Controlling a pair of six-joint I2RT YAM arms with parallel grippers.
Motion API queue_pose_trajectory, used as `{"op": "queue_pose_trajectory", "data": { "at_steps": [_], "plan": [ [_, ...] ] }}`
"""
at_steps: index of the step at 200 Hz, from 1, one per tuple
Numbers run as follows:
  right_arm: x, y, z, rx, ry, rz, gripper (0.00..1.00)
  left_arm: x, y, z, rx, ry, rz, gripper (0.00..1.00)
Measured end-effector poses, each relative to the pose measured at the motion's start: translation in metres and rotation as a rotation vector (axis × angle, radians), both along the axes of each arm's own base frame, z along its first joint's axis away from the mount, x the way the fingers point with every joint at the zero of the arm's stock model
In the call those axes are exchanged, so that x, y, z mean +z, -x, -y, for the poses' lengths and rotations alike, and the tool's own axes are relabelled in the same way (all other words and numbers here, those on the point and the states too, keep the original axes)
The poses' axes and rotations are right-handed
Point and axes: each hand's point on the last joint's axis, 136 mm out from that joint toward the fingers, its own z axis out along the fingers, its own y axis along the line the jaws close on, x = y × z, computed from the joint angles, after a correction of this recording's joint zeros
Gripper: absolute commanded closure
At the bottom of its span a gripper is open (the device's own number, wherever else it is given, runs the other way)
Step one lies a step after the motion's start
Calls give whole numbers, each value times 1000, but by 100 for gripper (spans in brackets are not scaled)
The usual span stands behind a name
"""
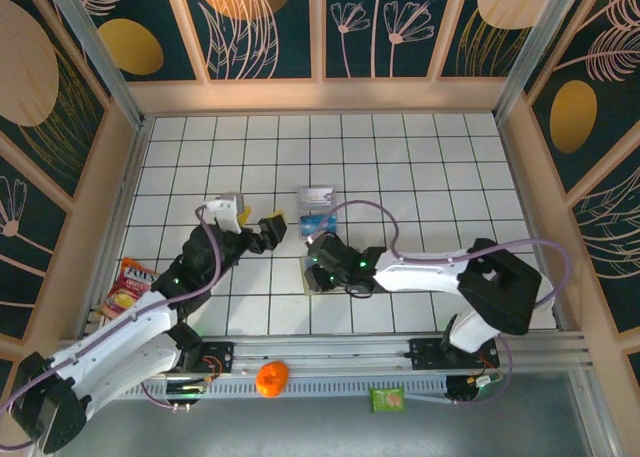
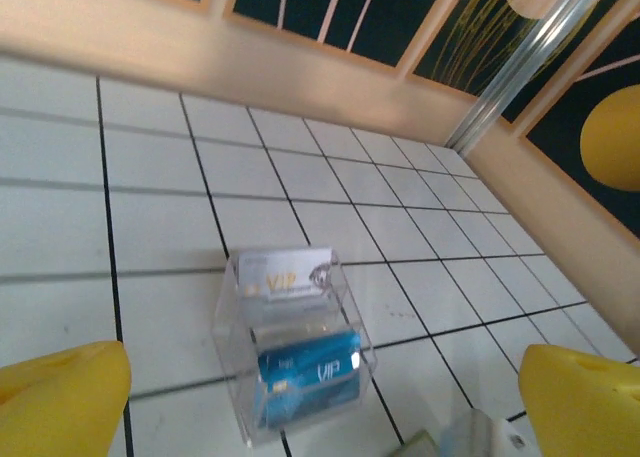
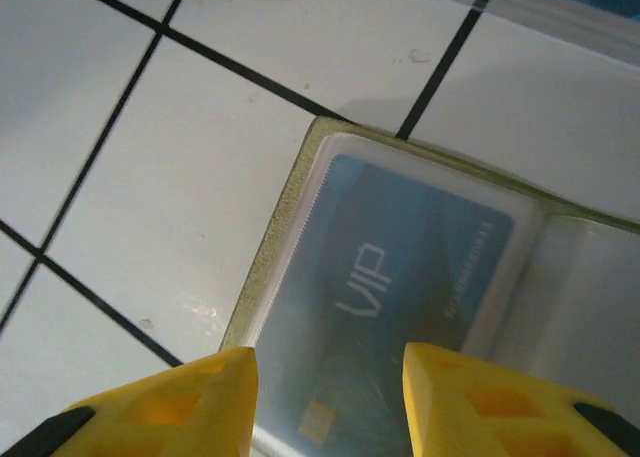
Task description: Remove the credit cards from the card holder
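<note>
The card holder [image 3: 285, 192] lies open on the white tiles, its yellow-green rim framing clear sleeves. A blue credit card [image 3: 400, 277] marked VIP sits inside the left sleeve. My right gripper [image 3: 328, 362] hovers low over that sleeve, its yellow fingers open and straddling the card's near end, with nothing held. From above, the right gripper [image 1: 320, 267] covers most of the holder [image 1: 306, 277]. My left gripper [image 1: 258, 222] is wide open and empty, just left of a clear plastic box [image 1: 318, 209]. That box [image 2: 235, 317] holds a whitish VIP card [image 2: 285, 275] and a blue VIP card [image 2: 310, 372].
Wooden walls [image 1: 320, 95] ring the tiled floor. A red and yellow snack packet [image 1: 128, 287] lies by the left wall. An orange ball [image 1: 271, 378] and a green packet [image 1: 388, 399] rest on the rail at the near edge.
</note>
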Motion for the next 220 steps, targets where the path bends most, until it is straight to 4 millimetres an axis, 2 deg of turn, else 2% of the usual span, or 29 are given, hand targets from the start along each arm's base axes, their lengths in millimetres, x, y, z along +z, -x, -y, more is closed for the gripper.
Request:
{"op": "queue_pose_trajectory", "data": {
  "at_steps": [26,64,74,91,115,133,154,185,220],
  "plan": [
    [-8,-1,-6,9,75,24,59,-23,14,-11,19,65,-60,4],
    [-19,-2,-7,16,153,44,60,-41,23,-17,29,116,-108,6],
    [-21,-2,-8,18,167,48,64,-43,24,-16,25,119,-116,6],
    [-21,-4,-11,9,176,60,76,-45,25,-14,15,121,-129,9],
    [-20,-8,-9,-16,180,71,92,-53,26,-9,-6,114,-160,21],
    [-20,-10,-9,-40,167,67,100,-64,28,-3,-37,97,-201,28],
    [-18,-11,-8,-65,124,57,100,-82,32,8,-83,93,-267,37],
    [-8,-12,-4,-104,9,31,100,-113,42,19,-135,85,-369,62],
    [7,-15,-11,-129,-109,15,100,-132,52,38,-195,72,-435,90]
  ]
}}
